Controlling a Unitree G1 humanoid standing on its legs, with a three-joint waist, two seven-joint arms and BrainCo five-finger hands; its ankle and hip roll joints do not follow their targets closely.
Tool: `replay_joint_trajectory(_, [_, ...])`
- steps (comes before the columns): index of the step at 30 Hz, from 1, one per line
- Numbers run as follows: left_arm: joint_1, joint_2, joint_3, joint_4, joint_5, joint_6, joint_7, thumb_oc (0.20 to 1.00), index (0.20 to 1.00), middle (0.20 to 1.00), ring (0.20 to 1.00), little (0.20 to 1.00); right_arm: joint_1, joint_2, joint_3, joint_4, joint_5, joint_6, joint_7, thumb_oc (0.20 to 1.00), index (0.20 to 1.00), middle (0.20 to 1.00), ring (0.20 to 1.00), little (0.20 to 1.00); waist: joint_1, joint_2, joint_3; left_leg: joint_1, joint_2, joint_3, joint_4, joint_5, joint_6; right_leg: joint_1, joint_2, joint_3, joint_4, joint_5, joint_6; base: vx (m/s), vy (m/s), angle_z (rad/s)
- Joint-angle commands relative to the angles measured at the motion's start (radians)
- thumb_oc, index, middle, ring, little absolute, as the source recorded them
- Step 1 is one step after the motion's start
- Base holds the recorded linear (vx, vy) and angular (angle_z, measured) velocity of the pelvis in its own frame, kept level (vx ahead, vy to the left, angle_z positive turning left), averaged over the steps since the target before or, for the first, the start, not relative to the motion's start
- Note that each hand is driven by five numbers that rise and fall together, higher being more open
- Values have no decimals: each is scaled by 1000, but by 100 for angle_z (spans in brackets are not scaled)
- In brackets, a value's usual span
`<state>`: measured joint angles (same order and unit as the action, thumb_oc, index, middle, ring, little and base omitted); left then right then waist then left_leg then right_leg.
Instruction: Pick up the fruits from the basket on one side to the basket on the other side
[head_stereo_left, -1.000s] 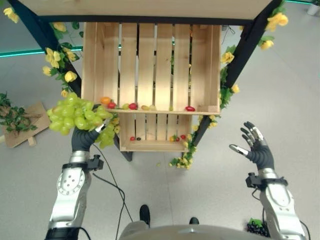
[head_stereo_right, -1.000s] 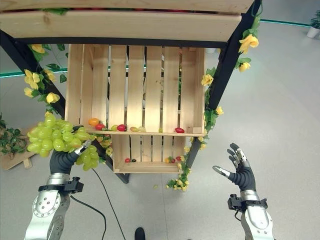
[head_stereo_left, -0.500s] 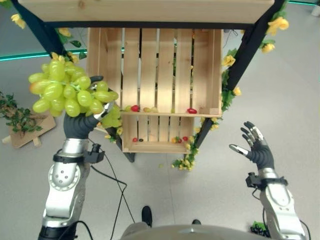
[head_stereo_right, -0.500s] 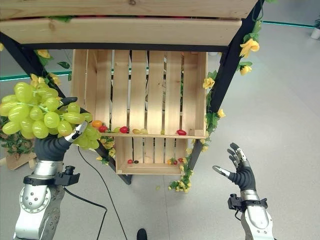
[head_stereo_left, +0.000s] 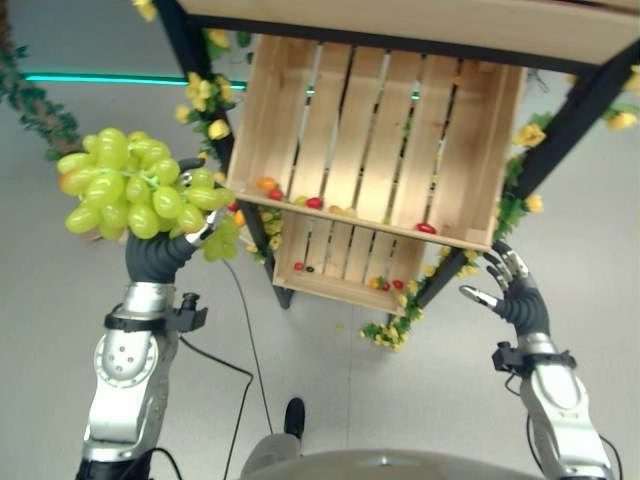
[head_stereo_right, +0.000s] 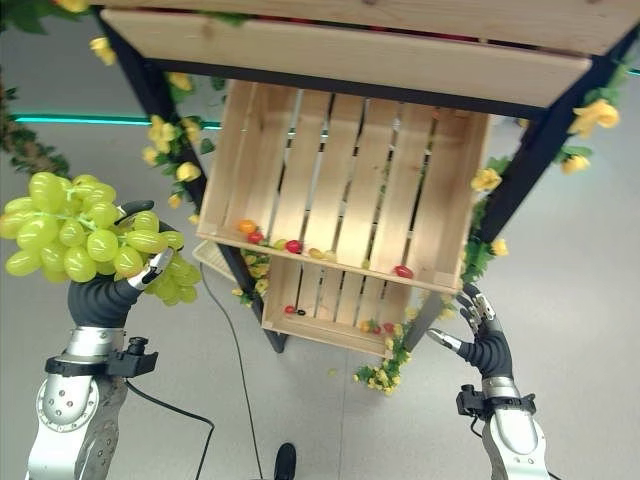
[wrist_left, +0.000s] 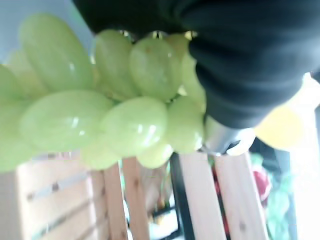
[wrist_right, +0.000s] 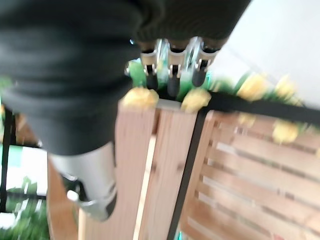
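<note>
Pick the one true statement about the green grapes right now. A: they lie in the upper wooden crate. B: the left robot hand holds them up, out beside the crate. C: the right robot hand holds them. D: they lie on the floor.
B: the left robot hand has its fingers curled round the bunch of green grapes, held in the air beside the wooden crate, while the right robot hand is open and holds nothing.
</note>
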<state>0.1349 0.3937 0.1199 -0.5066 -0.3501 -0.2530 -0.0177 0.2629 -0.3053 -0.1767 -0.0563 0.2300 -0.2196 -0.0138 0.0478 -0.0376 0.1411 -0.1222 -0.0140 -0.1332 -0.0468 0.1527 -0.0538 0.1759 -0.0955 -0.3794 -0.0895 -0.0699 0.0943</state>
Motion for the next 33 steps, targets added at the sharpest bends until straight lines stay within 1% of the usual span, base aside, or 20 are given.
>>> replay_joint_trajectory(1, [-64, 33, 45, -66, -44, -71, -2, 200, 200, 200, 200, 200, -74, -42, 13, -36, 19, -66, 13, 1000, 1000, 1000, 1000, 1000, 8, 4, -14, -5, 46, -43, 86, -108, -80, -91, 9, -41, 108, -77, -28, -7, -118, 54])
replay_joint_trajectory(4, [-65, 29, 43, -67, -46, -71, -1, 200, 200, 200, 200, 200, -74, -45, 13, -33, 17, -67, 6, 1000, 1000, 1000, 1000, 1000, 22, 10, -10, -12, 44, -79, 80, -99, -96, -79, 15, -82, 116, -100, -39, -4, -79, 57])
replay_joint_trajectory(10, [-75, 29, 36, -72, -50, -72, 6, 200, 200, 200, 200, 200, -80, -48, 14, -36, 16, -68, -3, 1000, 1000, 1000, 1000, 1000, 28, 23, -5, -23, 36, -123, 77, -88, -106, -80, 12, -138, 160, -133, -55, 25, -46, 24])
replay_joint_trajectory(11, [-76, 29, 37, -70, -48, -72, 7, 200, 200, 200, 200, 200, -81, -49, 15, -36, 15, -67, -2, 1000, 1000, 1000, 1000, 1000, 25, 20, -8, -14, 40, -123, 74, -108, -110, -73, 17, -127, 165, -159, -59, 18, -30, 27])
replay_joint_trajectory(12, [-76, 29, 37, -72, -45, -74, 9, 200, 200, 200, 200, 200, -80, -48, 15, -35, 13, -67, -3, 1000, 1000, 1000, 1000, 1000, 30, 27, -1, -22, 33, -129, 81, -93, -106, -84, 9, -147, 177, -143, -59, 99, -86, 22])
replay_joint_trajectory(13, [-77, 29, 37, -72, -43, -74, 12, 200, 200, 200, 200, 200, -81, -51, 16, -33, 12, -66, -3, 1000, 1000, 1000, 1000, 1000, 25, 23, -5, -14, 36, -127, 80, -113, -109, -77, 13, -134, 182, -166, -61, 28, -14, 27])
replay_joint_trajectory(14, [-78, 29, 37, -72, -43, -73, 14, 200, 200, 200, 200, 200, -83, -52, 17, -33, 11, -65, -3, 1000, 1000, 1000, 1000, 1000, 25, 25, -4, -13, 36, -127, 82, -114, -108, -78, 12, -135, 188, -170, -62, 21, -9, 25])
replay_joint_trajectory(15, [-77, 29, 37, -73, -43, -73, 14, 200, 200, 200, 200, 200, -83, -51, 17, -33, 11, -65, -4, 1000, 1000, 1000, 1000, 1000, 30, 30, 1, -21, 32, -129, 87, -97, -104, -85, 6, -150, 192, -150, -61, 28, -8, 23])
replay_joint_trajectory(16, [-80, 30, 36, -73, -43, -72, 12, 200, 200, 200, 200, 200, -86, -52, 17, -35, 10, -64, -3, 1000, 1000, 1000, 1000, 1000, 24, 25, -3, -13, 34, -124, 84, -116, -107, -80, 8, -137, 195, -172, -61, 27, -5, 11])
replay_joint_trajectory(18, [-80, 31, 35, -73, -43, -73, 13, 200, 200, 200, 200, 200, -87, -51, 17, -34, 12, -64, -4, 1000, 1000, 1000, 1000, 1000, 21, 26, -4, -13, 32, -120, 84, -117, -105, -80, 6, -134, 196, -174, -59, 42, -3, 9])
replay_joint_trajectory(19, [-80, 34, 34, -73, -43, -72, 13, 200, 200, 200, 200, 200, -87, -49, 17, -34, 11, -63, -6, 1000, 1000, 1000, 1000, 1000, 26, 32, 1, -19, 29, -118, 88, -100, -100, -87, 1, -146, 198, -153, -57, 43, 3, 10])
replay_joint_trajectory(20, [-82, 34, 34, -73, -42, -70, 14, 200, 200, 200, 200, 200, -88, -50, 17, -34, 9, -63, -6, 1000, 1000, 1000, 1000, 1000, 19, 28, -4, -10, 33, -114, 82, -120, -103, -80, 5, -130, 195, -175, -58, -36, 74, -4])
replay_joint_trajectory(21, [-84, 37, 33, -72, -40, -70, 14, 200, 200, 200, 200, 200, -89, -49, 17, -32, 7, -62, -7, 1000, 1000, 1000, 1000, 1000, 21, 34, 1, -15, 29, -111, 86, -103, -95, -88, -1, -140, 197, -152, -55, 38, 11, 1])
replay_joint_trajectory(26, [-120, 49, 12, -59, -25, -68, 20, 200, 200, 200, 200, 200, -96, -41, 21, -13, -2, -55, -24, 1000, 1000, 1000, 1000, 1000, -6, 34, -7, 2, 31, -69, 84, -120, -82, -87, -8, -103, 185, -141, -45, 34, 39, -11])
replay_joint_trajectory(31, [-196, 64, -32, 12, 13, -65, 42, 200, 200, 200, 200, 200, -106, -31, 37, 9, -2, -45, -30, 1000, 1000, 1000, 1000, 1000, -40, 31, -20, 25, 38, -4, 90, -144, -66, -83, -9, -41, 162, -125, -32, 57, 38, -35])
replay_joint_trajectory(33, [-237, 75, -57, 65, 26, -60, 48, 200, 200, 200, 200, 200, -112, -32, 47, 14, -7, -37, -28, 1000, 1000, 1000, 1000, 1000, -58, 30, -28, 31, 42, 27, 98, -153, -55, -87, -11, -2, 148, -109, -23, 39, 63, -47])
